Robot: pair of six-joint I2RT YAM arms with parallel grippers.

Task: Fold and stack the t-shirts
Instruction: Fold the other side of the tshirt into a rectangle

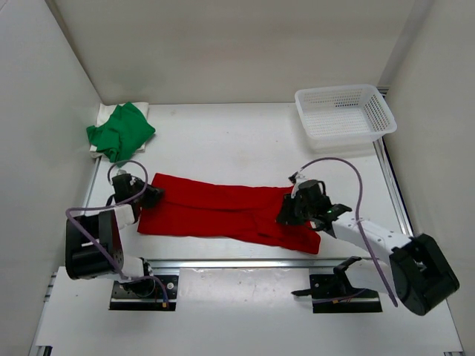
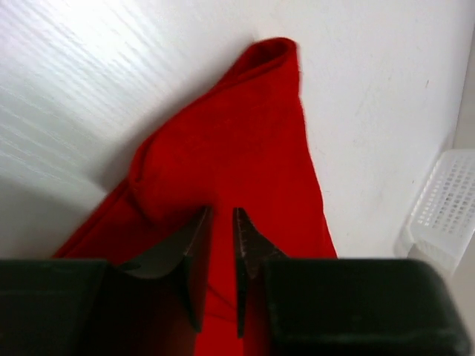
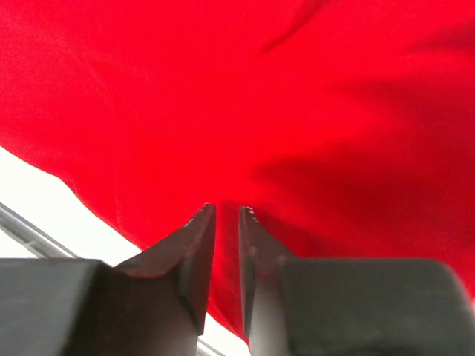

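White table [image 1: 245, 141] and white walls box in the workspace. The red t-shirt [image 1: 223, 211] lies across the near middle of the table as a long band, already doubled lengthwise by the look of it. I have the left gripper [image 1: 148, 196] at its left end and the right gripper [image 1: 293, 210] near its right end. On both wrist views the jaws are drawn almost together, with creases running into the tips, but I judge each is slightly open just over the red cloth.

The green t-shirt [image 1: 119, 132] sits bunched in the far left corner on a cream-white cloth [image 1: 142, 108], well apart from the mesh basket [image 1: 343, 130] at far right.

I read this as mid-fold on the red shirt. Next I would bring one end over toward the other, lifting both corners evenly so the band does not twist or drag.
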